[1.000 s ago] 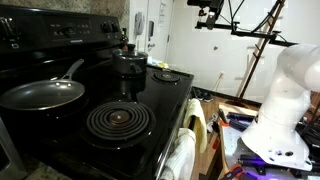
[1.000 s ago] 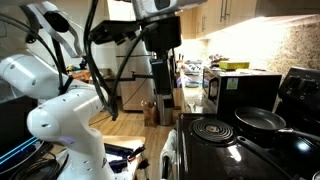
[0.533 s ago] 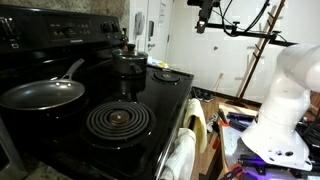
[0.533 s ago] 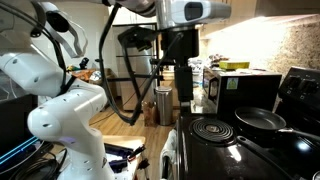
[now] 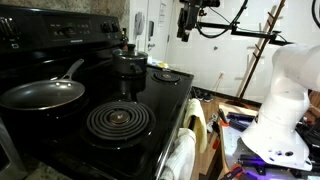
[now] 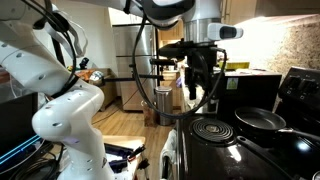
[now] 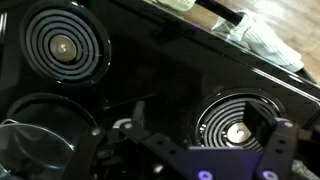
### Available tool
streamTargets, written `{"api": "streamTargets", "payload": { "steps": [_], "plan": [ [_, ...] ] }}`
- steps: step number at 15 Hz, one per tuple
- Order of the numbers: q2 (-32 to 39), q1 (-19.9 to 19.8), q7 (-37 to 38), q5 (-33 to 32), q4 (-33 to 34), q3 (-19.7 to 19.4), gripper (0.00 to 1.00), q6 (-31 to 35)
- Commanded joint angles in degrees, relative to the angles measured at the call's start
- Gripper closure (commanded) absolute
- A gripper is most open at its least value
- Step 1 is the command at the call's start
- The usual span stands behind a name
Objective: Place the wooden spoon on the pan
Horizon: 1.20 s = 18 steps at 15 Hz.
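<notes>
The pan point(image 5: 40, 95) sits on the black stove, dark grey and round, with its silvery handle pointing towards the control panel. It also shows in an exterior view point(image 6: 260, 120). My gripper point(image 5: 187, 22) hangs high in the air above the stove and also shows in an exterior view point(image 6: 205, 85). In the wrist view its fingers point(image 7: 185, 140) stand wide apart with nothing between them. The wooden spoon is not in any view.
A black spiral coil burner point(image 5: 118, 120) lies next to the pan, and a small dark pot point(image 5: 130, 65) stands behind it. A second coil point(image 7: 235, 125) lies under the gripper. A towel point(image 7: 265, 40) hangs at the stove front. The robot's white base point(image 5: 280, 110) stands beside the stove.
The gripper has swung sideways through the air towards the stove and now hangs above it. The pan, the pot and the burners have not moved.
</notes>
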Motion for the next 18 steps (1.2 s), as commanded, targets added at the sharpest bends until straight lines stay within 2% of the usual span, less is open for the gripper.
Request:
{"api": "streamTargets", "payload": {
  "steps": [1,6,10,14,18],
  "plan": [
    [0.8,-0.2,-1.2,0.5,0.3,1.1,0.0,-0.1],
    [2.4,0.2,-2.2,-0.4,1.1,2.0,0.0,-0.3],
    [7.4,5.4,-12.0,3.4,1.6,1.6,0.0,5.2],
    [14.7,10.4,-19.1,8.6,3.4,3.6,0.0,11.4],
    [22.7,12.9,-28.5,13.9,7.2,6.6,0.0,12.9]
  ]
}}
